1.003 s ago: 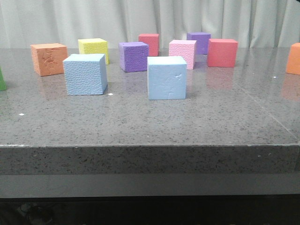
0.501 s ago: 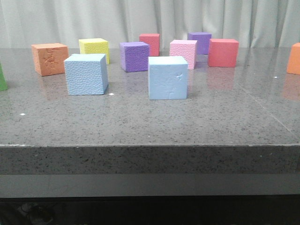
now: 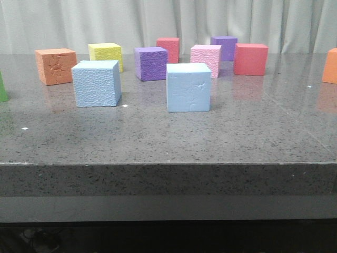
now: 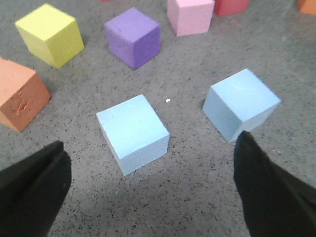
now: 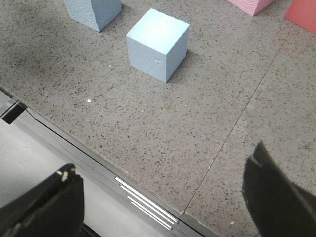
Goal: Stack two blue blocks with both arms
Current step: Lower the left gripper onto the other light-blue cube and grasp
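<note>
Two pale blue blocks stand apart on the grey stone table (image 3: 158, 142): one at the left (image 3: 96, 83) and one at the centre (image 3: 188, 87). No gripper shows in the front view. In the left wrist view my left gripper (image 4: 153, 185) is open above the table, with one blue block (image 4: 133, 132) just beyond the gap and the other (image 4: 240, 102) near one black finger (image 4: 269, 190). My right gripper (image 5: 165, 197) is open over the table's front edge, well short of the nearer blue block (image 5: 158, 44); part of the other blue block (image 5: 94, 11) shows beyond.
Other cubes stand behind the blue ones: orange (image 3: 55, 66), yellow (image 3: 105, 55), purple (image 3: 150, 63), pink (image 3: 205, 59), red (image 3: 250, 59), a second purple (image 3: 224, 47) and a second red (image 3: 167, 49). Another orange cube (image 3: 330, 65) sits at the right edge.
None of the cubes has moved relative to the others; the front picture only shifted slightly between the earliest frame and the later ones.
</note>
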### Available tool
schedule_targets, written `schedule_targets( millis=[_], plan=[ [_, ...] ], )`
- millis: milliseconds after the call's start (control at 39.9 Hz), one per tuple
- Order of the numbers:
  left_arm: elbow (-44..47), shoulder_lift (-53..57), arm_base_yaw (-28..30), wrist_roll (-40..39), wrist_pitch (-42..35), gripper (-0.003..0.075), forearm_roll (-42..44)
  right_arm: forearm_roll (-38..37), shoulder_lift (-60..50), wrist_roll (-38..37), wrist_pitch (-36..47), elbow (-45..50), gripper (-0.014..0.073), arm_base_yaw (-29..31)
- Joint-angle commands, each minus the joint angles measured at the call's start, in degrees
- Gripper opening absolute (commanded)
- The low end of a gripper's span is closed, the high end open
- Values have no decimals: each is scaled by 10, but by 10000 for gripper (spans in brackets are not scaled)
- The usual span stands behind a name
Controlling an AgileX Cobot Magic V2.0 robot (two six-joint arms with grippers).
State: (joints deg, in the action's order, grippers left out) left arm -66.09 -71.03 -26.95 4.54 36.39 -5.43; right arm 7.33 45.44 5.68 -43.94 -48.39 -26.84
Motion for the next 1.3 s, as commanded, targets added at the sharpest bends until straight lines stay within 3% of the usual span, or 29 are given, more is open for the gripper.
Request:
schedule_targets(
  millis=[0, 201, 426, 953, 1053, 1278],
  plan=[
    [-74, -48, -20, -136, 18, 648, 95, -3, -5, -2, 41, -15, 653, 4],
    [-181, -161, -11, -217, 109, 648, 108, -3, -5, -2, 41, -15, 653, 4],
    [-230, -233, -11, -243, 115, 648, 108, -3, -5, -2, 39, -15, 653, 4],
    [-234, -320, -11, -273, 96, 638, 91, -3, -5, -2, 39, -15, 653, 4],
    [-234, -325, -11, -273, 96, 592, 90, -3, -5, -2, 39, -15, 653, 4],
    [-244, -324, -11, -272, 98, 387, 90, -3, -5, -2, 39, -15, 653, 4]
  ],
)
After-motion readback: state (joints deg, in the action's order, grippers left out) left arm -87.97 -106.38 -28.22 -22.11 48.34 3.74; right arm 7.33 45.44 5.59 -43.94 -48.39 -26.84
